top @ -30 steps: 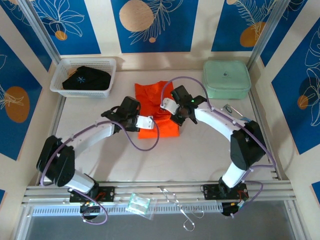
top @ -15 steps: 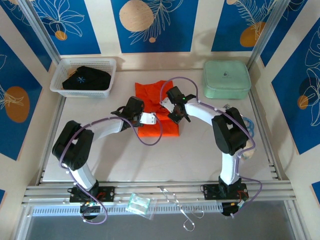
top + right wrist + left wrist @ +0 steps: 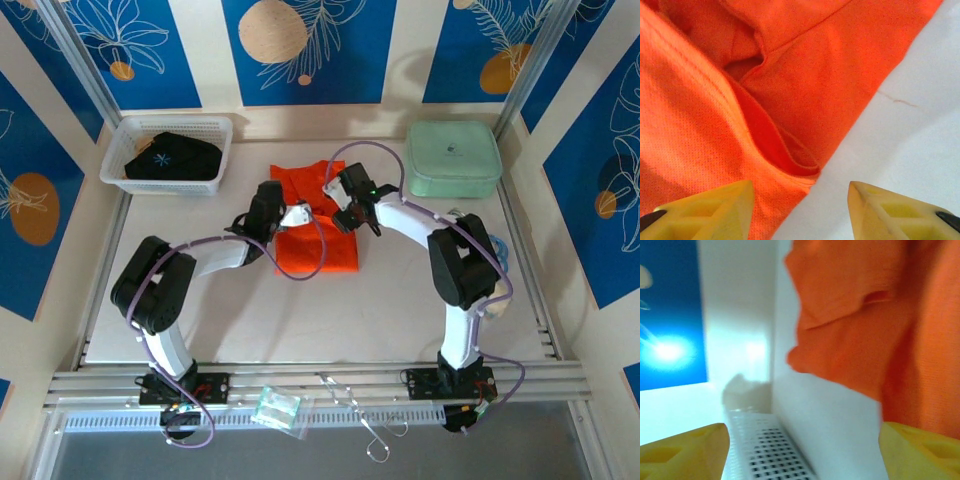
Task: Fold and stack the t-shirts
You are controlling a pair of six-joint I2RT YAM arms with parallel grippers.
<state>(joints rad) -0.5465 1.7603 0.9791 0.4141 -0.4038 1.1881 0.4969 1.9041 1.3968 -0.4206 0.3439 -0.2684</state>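
Hanging left gripper (image 3: 298, 214) and right gripper (image 3: 337, 196) over far end of orange t-shirt (image 3: 322, 250), jaws apart, gripping nothing; probably letting fold settle.

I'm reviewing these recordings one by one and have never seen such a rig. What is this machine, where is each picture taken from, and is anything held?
These are two robot arms bolted at the near edge of a table, each ending in a two-finger gripper. The wide picture comes from a fixed camera above and behind them. The two close-ups come from a camera on each wrist, and the yellow shapes at the bottom are that gripper's own fingers. On the table lies a partly folded orange t-shirt, with both arms reaching over it. A white mesh basket at the far left holds a black t-shirt; a pale green case sits at the far right. The left gripper and right gripper both stand open, nothing clamped between them.
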